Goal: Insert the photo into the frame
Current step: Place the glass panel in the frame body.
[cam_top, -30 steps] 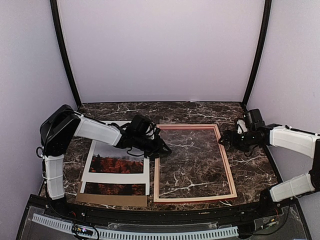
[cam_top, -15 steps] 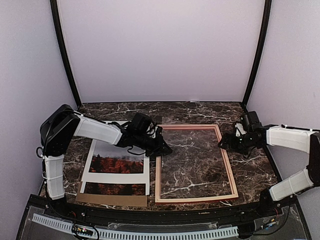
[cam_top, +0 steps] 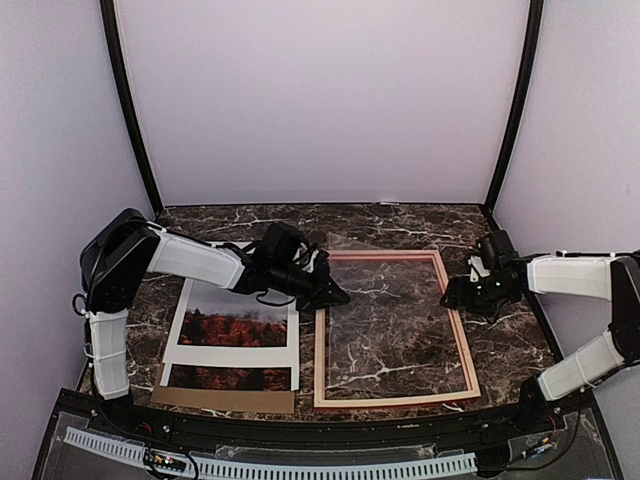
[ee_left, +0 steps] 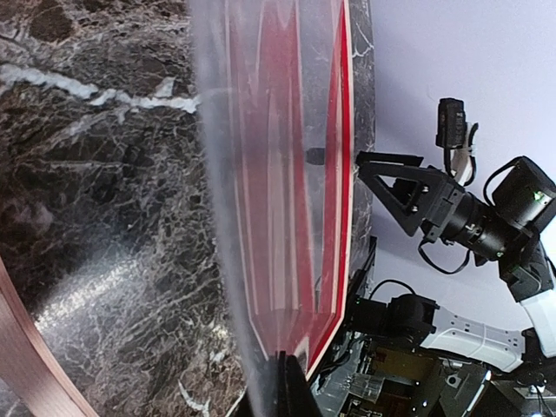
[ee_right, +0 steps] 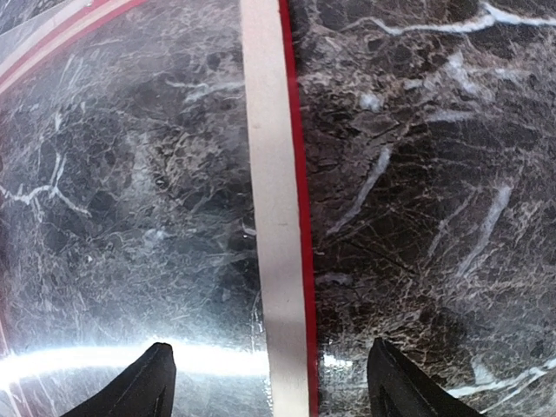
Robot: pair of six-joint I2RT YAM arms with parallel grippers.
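Photo [cam_top: 232, 322] half under white mat [cam_top: 230, 355]

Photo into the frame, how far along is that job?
Done: the frame lies pale back up, with the mat and backing board off to its left. In hand: the left claw pinches the clear pane at the frame's far-left corner, tilted up; the right claw stands open over the right rail. Left: the photo lies under the mat, not in the frame.

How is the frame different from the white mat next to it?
The frame is pale wood-coloured and bigger; the mat is white and smaller. Through the frame you see marble table; through the mat, the photo of red trees. Both are rectangles with a hole.
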